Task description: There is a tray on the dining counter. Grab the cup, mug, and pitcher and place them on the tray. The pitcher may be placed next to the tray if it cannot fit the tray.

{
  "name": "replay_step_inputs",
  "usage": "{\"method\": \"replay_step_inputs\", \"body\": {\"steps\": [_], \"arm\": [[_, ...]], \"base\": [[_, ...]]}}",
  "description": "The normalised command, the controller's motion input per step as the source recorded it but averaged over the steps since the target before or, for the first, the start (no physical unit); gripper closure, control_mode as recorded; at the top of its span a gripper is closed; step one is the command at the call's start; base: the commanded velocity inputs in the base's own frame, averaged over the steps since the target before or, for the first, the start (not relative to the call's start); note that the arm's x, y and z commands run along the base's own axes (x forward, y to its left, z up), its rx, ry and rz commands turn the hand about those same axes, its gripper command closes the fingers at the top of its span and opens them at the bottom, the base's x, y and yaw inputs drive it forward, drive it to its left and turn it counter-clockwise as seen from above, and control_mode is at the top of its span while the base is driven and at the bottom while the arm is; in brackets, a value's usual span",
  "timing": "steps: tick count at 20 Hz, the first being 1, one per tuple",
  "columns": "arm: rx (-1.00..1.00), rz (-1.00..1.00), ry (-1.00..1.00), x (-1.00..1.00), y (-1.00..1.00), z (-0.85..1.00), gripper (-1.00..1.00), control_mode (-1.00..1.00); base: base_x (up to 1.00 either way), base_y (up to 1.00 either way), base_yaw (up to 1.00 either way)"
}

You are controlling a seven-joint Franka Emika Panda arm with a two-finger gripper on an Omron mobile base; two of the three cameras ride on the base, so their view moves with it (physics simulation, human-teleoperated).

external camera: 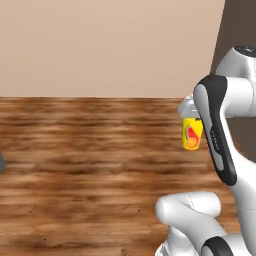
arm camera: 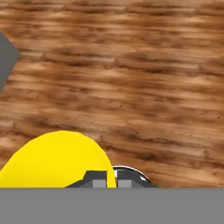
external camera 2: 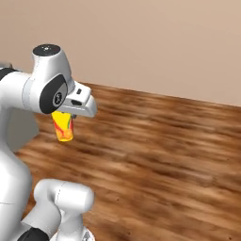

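A: What fills my screens, biggest first?

B: The wood-plank floor (external camera: 90, 165) covers the lower part of both base views, with a plain beige wall (external camera: 110, 45) across the top. My white arm (external camera 2: 28, 155) stands at the lower right of the left base view and the lower left of the right one.

A: And the cup?

B: The cup (external camera: 191, 134) is up off the floor, at middle right in the left base view and middle left in the right base view, hanging just under the hand. In the hand view its yellow body sits at the bottom left.

A: Gripper?

B: The gripper (arm camera: 112, 177) is clamped on the cup's rim, jaws nearly together.
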Motion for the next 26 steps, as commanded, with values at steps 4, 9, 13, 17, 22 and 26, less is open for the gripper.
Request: {"method": "replay_step_inputs", "body": {"steps": [4, 9, 13, 17, 22, 26], "arm": [[0.0, 0.0, 0.0, 0.0, 0.0, 0.0, 1.0, 1.0], [0.0, 0.0, 0.0, 0.0, 0.0, 0.0, 1.0, 1.0], [0.0, 0.0, 0.0, 0.0, 0.0, 0.0, 1.0, 1.0], [0.0, 0.0, 0.0, 0.0, 0.0, 0.0, 1.0, 1.0], [0.0, 0.0, 0.0, 0.0, 0.0, 0.0, 1.0, 1.0], [0.0, 0.0, 0.0, 0.0, 0.0, 0.0, 1.0, 1.0]], "base": [[1.0, -0.53, 0.38], [1.0, -0.6, 0.43], [1.0, -0.53, 0.48], [0.34, -0.38, 0.49], [-0.23, -0.05, 0.15], [0.32, -0.38, 0.37]]}}
